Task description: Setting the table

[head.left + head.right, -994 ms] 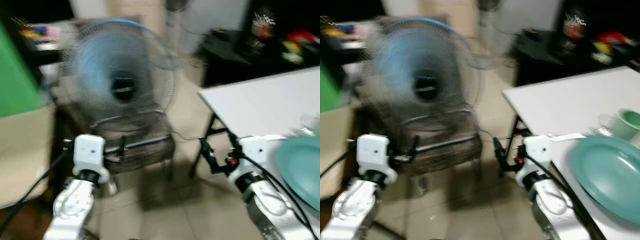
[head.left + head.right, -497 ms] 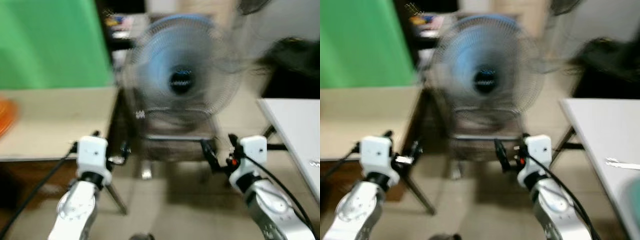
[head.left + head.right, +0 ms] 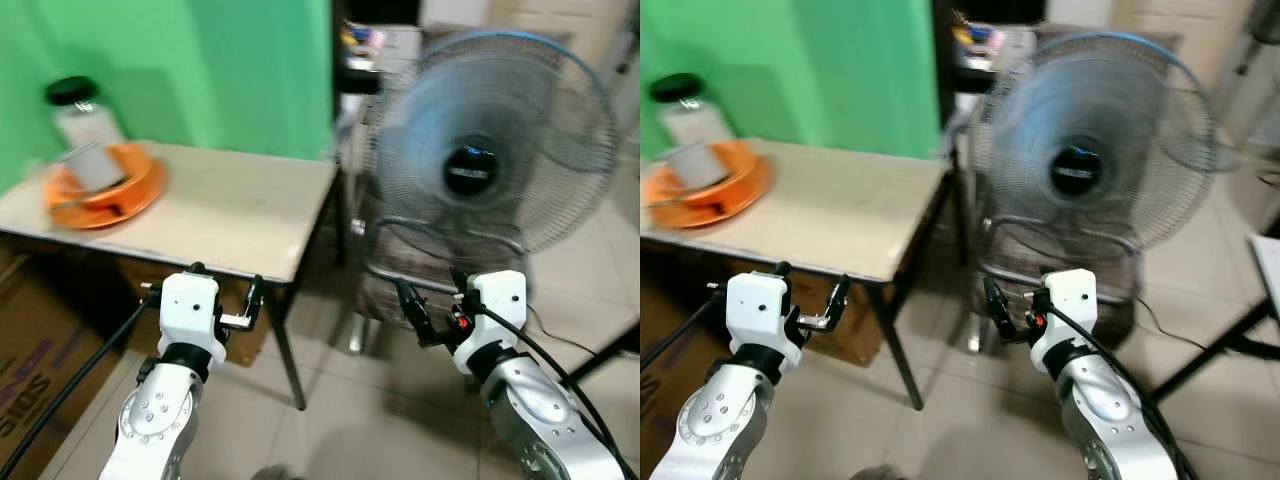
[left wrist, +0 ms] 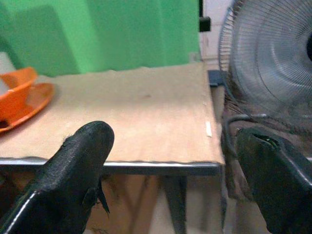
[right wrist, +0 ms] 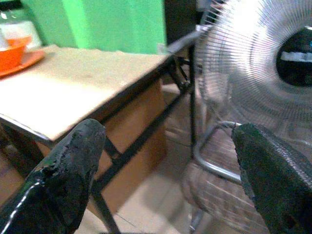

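Nothing is carried yet: both the left gripper [image 4: 170, 170] and the right gripper [image 5: 165, 170] are held with jaws spread wide and empty, short of the bench [image 3: 230, 215]. The orange dishes [image 3: 105, 185] are stacked at the bench's far left end beside a jar [image 3: 80, 120], with a fan [image 3: 490, 165] to the bench's right, so fetching is judged barely begun

The orange plate [image 3: 104, 192] near the table's [image 3: 230, 215] far left edge is smeared by blur, as are the cup [image 3: 93, 166] and jar [image 3: 80, 113] there. A cardboard box [image 3: 35, 340] under the table is cut off by the picture's edge.
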{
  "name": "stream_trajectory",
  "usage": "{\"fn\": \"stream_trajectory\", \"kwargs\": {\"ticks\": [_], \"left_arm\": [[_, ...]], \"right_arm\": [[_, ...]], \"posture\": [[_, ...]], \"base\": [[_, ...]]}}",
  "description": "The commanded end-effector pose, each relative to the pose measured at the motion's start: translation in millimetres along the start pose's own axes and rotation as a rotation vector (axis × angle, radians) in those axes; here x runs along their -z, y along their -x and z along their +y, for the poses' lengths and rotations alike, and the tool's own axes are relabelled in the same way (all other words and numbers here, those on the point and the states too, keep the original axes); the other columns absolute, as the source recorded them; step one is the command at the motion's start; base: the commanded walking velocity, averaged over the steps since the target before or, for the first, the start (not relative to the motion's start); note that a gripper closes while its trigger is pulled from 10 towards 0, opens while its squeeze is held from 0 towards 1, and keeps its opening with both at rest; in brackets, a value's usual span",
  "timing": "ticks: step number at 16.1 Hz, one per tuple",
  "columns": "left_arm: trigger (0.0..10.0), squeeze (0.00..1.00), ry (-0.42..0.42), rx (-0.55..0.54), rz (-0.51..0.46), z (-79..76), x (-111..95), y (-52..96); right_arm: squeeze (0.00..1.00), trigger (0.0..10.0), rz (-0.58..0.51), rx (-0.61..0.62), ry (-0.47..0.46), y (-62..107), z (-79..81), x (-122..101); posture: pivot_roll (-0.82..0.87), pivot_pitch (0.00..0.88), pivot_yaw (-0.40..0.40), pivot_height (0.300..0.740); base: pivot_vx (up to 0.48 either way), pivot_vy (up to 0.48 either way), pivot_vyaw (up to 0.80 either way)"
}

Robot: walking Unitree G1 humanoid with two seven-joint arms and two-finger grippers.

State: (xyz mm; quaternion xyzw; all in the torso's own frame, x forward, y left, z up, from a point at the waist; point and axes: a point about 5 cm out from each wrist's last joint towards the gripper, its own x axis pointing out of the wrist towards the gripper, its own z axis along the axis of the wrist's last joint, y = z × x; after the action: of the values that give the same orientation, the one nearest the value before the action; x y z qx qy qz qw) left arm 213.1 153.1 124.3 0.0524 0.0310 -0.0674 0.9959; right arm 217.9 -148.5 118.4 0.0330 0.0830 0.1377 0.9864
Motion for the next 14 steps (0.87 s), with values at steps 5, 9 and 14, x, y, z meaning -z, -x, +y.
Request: {"fn": "stream_trajectory", "kwargs": {"ticks": [5, 9, 14], "left_arm": [[10.0, 0.0, -0.045, 0.002, -0.02, 5.4, -3.4, -1.7], [10.0, 0.0, -0.051, 0.022, -0.03, 1.8, -4.8, -6.6], [10.0, 0.0, -0.051, 0.01, -0.049, 7.1, -9.6, -8.2]], "right_arm": [[0.19, 10.0, 0.022, -0.021, -0.002, 0.0, 5.0, 2.7], [0.0, 10.0, 0.019, -0.03, 0.047, -3.9, 4.9, -0.5], [0.0, 10.0, 0.015, -0.026, 0.075, -12.1, 0.2, -3.6]], "posture": [[0.01, 0.037, 0.038, 0.74], [0.0, 0.038, 0.04, 0.74], [0.03, 0.034, 0.024, 0.74]], "base": [[0.0, 0.0, 0.8], [0.0, 0.0, 0.4], [0.288, 0.0, 0.0]]}}
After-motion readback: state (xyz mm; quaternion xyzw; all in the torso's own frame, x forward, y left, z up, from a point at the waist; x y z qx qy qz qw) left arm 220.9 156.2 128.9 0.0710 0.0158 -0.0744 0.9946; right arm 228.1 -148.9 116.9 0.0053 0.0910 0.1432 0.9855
